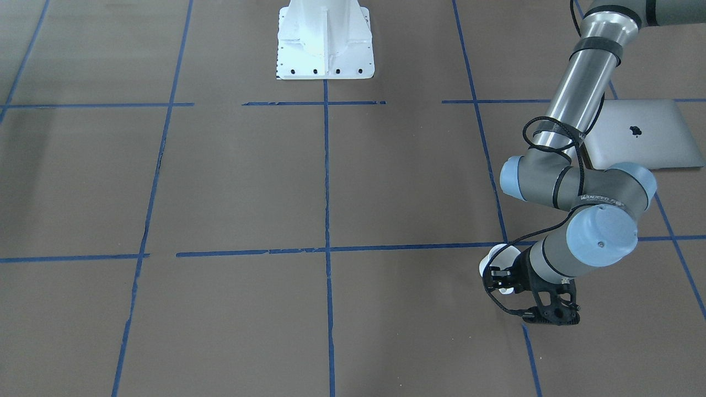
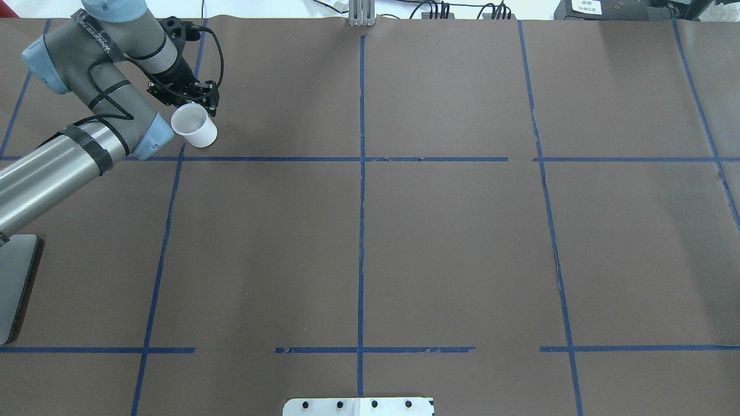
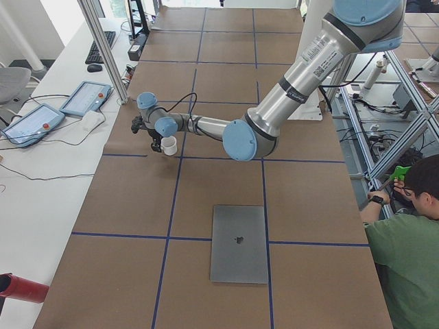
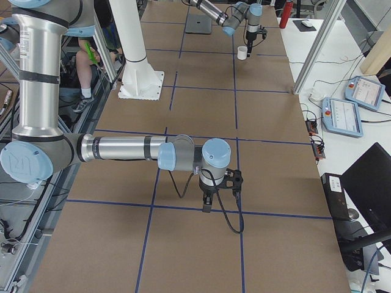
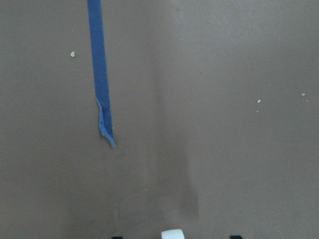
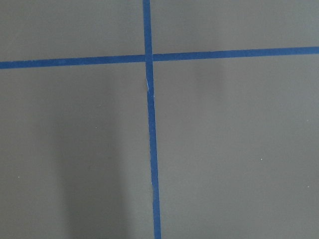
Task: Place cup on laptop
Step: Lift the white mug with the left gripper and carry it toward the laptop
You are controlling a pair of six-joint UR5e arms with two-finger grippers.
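Centre the left gripper (image 1: pixel 502 282), jaws spread wide, on the small white tapered cup (image 1: pixel 499 258); close gently. Lift straight, then carry to the thin silver-grey laptop (image 1: pixel 651 144).

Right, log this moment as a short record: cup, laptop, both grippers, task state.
cup: white, mouth up, seems to stand on the table
laptop: closed, flat, logo up, apart from the cup
left gripper: at the cup's rim, jaws seem open
right gripper: points down over a tape crossing; open or shut cannot be told
task state: cup not yet on laptop
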